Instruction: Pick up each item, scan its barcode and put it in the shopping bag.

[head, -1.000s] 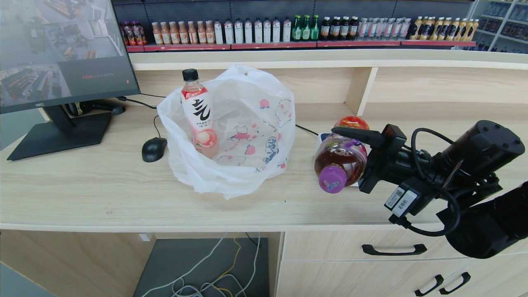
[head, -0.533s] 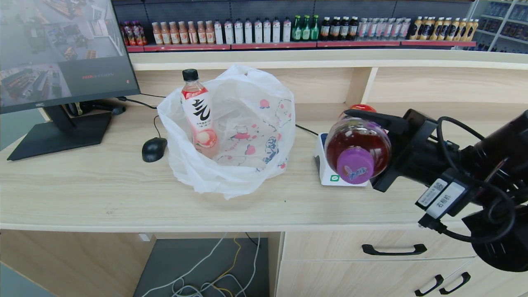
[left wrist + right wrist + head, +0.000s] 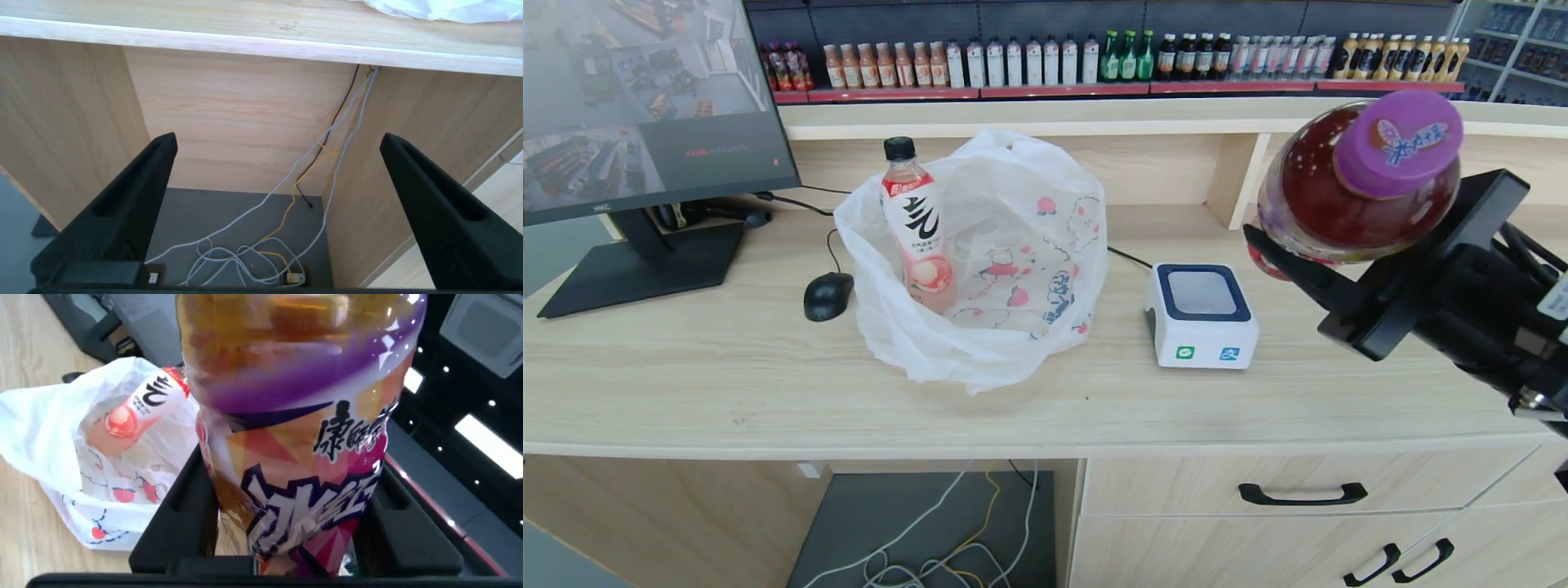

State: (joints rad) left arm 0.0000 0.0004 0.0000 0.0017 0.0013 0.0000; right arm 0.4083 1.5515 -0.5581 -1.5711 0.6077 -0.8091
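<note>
Holding the tea bottle (image 3: 1327, 200) high over the tabletop (image 3: 727, 376), right of the scanner (image 3: 1201, 314).
Clamping it between the right fingers (image 3: 1298, 273), cap-end up; likely risking a slip on the slick label while swinging across, or clipping the pink bottle (image 3: 919, 229) and folding the floppy rim while lowering into the shopping bag (image 3: 1054, 204). Seeing just that one pink bottle standing upright inside the bag, near its left wall. Hanging the left fingers (image 3: 122, 204) wide apart and empty, below the tabletop edge.
</note>
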